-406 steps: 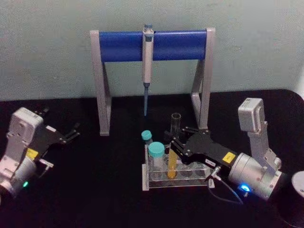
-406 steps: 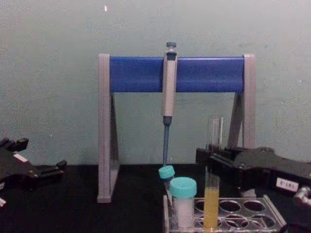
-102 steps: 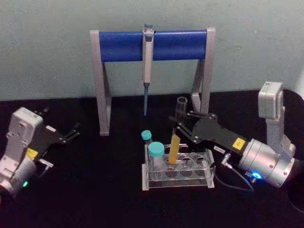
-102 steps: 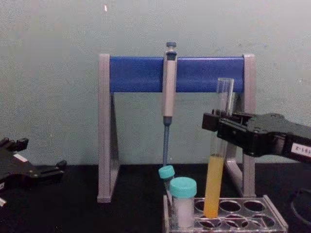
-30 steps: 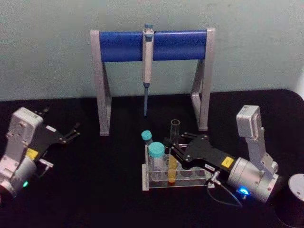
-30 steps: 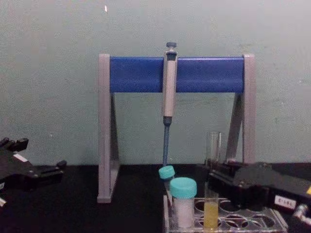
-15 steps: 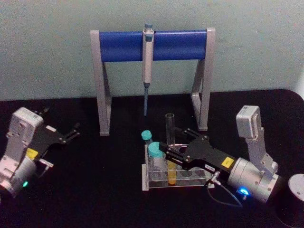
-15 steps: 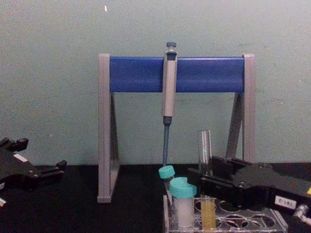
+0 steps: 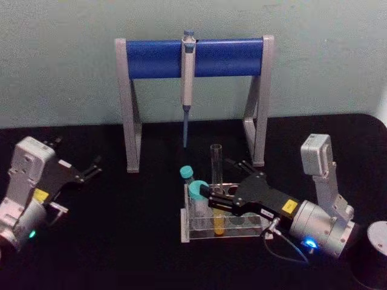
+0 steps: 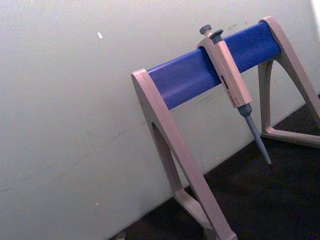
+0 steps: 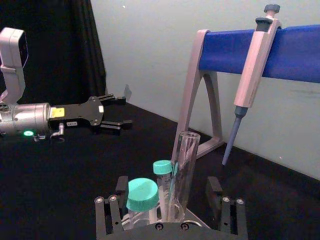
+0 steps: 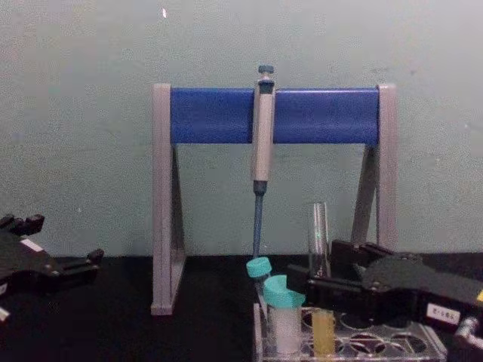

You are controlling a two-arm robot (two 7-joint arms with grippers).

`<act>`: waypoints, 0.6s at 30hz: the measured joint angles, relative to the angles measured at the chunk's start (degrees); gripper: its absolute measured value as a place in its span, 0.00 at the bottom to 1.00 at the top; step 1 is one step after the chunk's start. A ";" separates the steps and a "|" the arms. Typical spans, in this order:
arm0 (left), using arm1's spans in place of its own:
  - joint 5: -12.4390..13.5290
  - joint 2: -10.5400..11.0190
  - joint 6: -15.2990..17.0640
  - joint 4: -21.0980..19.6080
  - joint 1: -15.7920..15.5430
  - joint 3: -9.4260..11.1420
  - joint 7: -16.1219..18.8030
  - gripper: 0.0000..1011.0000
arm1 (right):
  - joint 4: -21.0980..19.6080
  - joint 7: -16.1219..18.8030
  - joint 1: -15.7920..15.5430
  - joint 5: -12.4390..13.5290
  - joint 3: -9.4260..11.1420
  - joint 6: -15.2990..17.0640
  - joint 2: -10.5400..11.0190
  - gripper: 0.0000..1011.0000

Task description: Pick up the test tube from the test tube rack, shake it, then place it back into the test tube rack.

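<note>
The test tube (image 9: 216, 175) stands upright in the clear test tube rack (image 9: 257, 229), yellow liquid in its lower part (image 12: 323, 332). My right gripper (image 9: 225, 184) is open, one finger on each side of the tube and neither touching it; in the right wrist view the tube (image 11: 182, 170) rises free between the spread fingers (image 11: 227, 210). In the chest view the right gripper (image 12: 328, 271) sits just above the rack (image 12: 423, 348). Far off at the left, my left gripper (image 9: 87, 170) is held open above the table.
A wide teal-capped tube (image 9: 196, 191) and a slim teal-capped tube (image 9: 187, 174) stand in the rack's left holes, close to the near finger. Behind is a grey stand with a blue bar (image 9: 157, 58) holding a pipette (image 9: 188, 72). A grey round object (image 9: 373, 254) sits at the far right.
My right gripper's fingers have spread apart and let go of the test tube, which now stands alone in the rack, slightly further left. The left arm has not moved.
</note>
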 joint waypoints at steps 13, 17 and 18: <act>0.00 0.00 0.00 0.00 0.00 0.00 0.00 0.99 | -4.49 -1.40 -1.61 0.00 2.34 -2.41 0.48 0.99; 0.00 0.00 0.00 0.00 0.00 0.00 0.00 0.99 | -7.37 -3.47 -3.13 -0.02 4.67 -4.70 0.47 0.99; 0.00 0.00 0.00 0.00 0.00 0.00 0.00 0.99 | -7.96 -4.14 -3.54 -0.18 5.20 -5.26 0.39 0.99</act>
